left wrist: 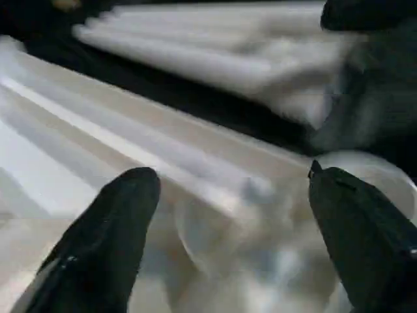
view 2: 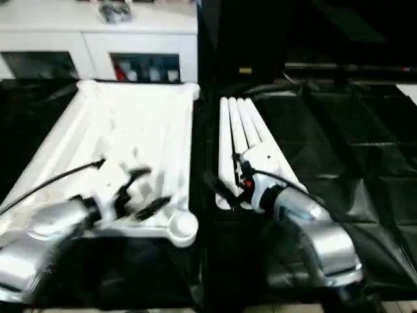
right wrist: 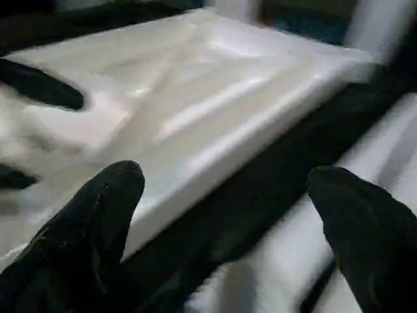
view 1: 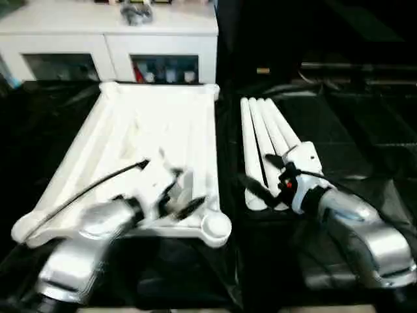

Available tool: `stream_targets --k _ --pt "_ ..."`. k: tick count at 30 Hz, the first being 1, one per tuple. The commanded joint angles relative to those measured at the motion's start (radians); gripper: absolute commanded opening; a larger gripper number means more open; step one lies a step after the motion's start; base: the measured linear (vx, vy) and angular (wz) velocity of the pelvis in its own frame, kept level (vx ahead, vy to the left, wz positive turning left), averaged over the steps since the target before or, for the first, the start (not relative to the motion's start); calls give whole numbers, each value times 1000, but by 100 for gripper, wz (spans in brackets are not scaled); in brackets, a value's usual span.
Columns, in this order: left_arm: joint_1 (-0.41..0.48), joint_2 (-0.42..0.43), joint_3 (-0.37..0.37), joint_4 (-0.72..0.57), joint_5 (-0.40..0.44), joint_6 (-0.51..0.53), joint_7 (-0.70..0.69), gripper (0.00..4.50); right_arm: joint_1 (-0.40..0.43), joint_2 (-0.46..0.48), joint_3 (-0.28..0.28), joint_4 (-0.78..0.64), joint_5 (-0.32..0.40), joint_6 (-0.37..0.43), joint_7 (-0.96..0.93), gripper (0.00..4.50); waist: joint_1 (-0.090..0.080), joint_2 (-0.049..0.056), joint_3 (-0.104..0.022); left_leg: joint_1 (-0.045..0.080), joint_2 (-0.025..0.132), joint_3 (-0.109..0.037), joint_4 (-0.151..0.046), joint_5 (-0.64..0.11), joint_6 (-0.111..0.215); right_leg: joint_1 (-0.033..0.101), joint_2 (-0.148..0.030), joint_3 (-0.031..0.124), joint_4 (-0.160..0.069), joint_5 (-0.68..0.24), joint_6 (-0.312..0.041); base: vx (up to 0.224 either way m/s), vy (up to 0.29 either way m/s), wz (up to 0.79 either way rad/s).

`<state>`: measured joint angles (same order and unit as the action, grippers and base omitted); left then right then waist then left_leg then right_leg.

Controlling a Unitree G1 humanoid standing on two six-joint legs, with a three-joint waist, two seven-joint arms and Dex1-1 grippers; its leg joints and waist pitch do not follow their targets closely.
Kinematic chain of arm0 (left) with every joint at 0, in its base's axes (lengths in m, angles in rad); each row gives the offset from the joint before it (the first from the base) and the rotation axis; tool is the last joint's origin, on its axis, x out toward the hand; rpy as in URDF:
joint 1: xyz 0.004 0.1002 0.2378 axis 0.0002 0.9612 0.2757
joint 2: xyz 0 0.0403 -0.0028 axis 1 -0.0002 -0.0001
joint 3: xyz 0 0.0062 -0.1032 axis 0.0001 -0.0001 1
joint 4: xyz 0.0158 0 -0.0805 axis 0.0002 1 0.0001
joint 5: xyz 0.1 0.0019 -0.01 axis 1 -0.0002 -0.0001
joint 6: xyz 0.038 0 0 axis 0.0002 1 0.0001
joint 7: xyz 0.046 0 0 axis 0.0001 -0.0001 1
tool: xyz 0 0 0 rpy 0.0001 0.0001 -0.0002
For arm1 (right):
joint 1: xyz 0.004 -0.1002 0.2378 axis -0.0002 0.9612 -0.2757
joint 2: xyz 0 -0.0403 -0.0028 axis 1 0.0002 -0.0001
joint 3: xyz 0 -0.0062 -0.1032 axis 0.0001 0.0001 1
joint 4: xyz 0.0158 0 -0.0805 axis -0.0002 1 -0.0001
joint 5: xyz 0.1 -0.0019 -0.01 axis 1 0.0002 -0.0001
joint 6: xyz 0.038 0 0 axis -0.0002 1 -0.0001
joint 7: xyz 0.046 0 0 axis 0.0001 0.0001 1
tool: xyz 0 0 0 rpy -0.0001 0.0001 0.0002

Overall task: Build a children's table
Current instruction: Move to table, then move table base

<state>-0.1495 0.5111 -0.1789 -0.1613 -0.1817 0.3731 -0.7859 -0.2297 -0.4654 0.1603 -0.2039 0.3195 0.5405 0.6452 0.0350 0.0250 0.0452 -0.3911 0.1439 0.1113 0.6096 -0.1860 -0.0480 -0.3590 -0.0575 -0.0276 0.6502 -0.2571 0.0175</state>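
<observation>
Both sets of fingers, left (view 1: 182,195) and right (view 1: 260,175), spread above tabletop (view 1: 163,124) and legs (view 1: 260,130).

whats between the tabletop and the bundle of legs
Only a bare strip of black cloth separates the tabletop from the legs, seen in both eye views.

Tabletop (view 1: 163,124) lying underside up on the left of the worktop (view 1: 365,130), four legs (view 1: 260,140) lying side by side to its right.
Left tool (view 1: 174,195) hovering over the tabletop's near right corner; right tool (view 1: 259,175) hanging over the legs' near ends; cabinet (view 1: 111,39) standing behind.
</observation>
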Motion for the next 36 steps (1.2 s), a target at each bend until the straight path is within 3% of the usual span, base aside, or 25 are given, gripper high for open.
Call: stream_targets --k 1,3,5,7,9,10,12,18,24,29,34,36 --pt "-28 38 -4 20 -38 6 -106 394 -11 -43 34 -25 8 -6 90 450 1 4 -34 34 64 -12 -90 -433 -43 12 -74 43 -114 -376 -174 -58 6 -1" --pt "-35 56 -2 27 -52 13 -139 375 -14 -60 42 -26 8 -8 117 450 5 3 -34 35 68 -4 -94 -420 -44 7 -76 46 -115 -360 -178 -29 3 -1" --pt "-62 116 -7 63 -76 -2 -232 363 -28 -105 54 -29 25 1 201 450 6 2 -38 27 66 0 -96 -382 -35 13 -75 47 -107 -312 -185 0 0 0" --pt "-80 149 -22 91 -59 -15 -274 336 -41 -118 68 -23 21 -3 233 450 7 5 -42 28 65 3 -93 -358 -27 11 -74 48 -105 -292 -183 0 0 0" --pt "-103 183 -50 138 -19 -38 -316 324 -59 -126 91 -18 17 -8 260 450 4 4 -45 19 65 6 -93 -308 -20 17 -74 48 -99 -237 -192 0 0 0" --pt "-108 188 -56 151 -9 -46 -324 318 -63 -128 97 -17 18 -9 267 450 6 5 -47 25 66 10 -91 -305 -12 11 -72 49 -101 -224 -194 0 0 0" --pt "-121 203 -73 184 10 -70 -355 306 -74 -132 112 -20 26 0 292 450 5 5 -48 23 68 14 -90 -288 -11 14 -74 50 -98 -191 -205 0 0 0" --pt "-161 226 -132 276 44 -118 -434 259 -106 -143 149 -4 15 -2 364 450 10 8 -58 24 71 22 -80 -182 22 19 -71 47 -81 19 -252 0 0 0" --pt "-183 215 -155 331 79 -151 -446 209 -119 -142 165 2 7 -5 374 450 15 9 -56 30 74 30 -80 -200 19 18 -71 46 -82 9 -271 0 0 0" --pt "-197 216 -168 359 85 -153 -476 154 -119 -147 169 9 3 -6 395 450 23 6 -52 34 78 35 -84 -242 -2 13 -73 49 -88 -77 -256 0 0 0" --pt "-200 212 -169 365 82 -154 -482 131 -116 -153 175 8 5 -6 402 450 28 6 -53 35 81 39 -85 -236 -10 11 -73 49 -88 -85 -249 0 0 0" --pt "-200 204 -169 368 88 -158 -471 98 -114 -154 177 7 4 -7 402 450 28 5 -53 34 82 39 -85 -231 -9 11 -73 49 -87 -77 -248 0 0 0"
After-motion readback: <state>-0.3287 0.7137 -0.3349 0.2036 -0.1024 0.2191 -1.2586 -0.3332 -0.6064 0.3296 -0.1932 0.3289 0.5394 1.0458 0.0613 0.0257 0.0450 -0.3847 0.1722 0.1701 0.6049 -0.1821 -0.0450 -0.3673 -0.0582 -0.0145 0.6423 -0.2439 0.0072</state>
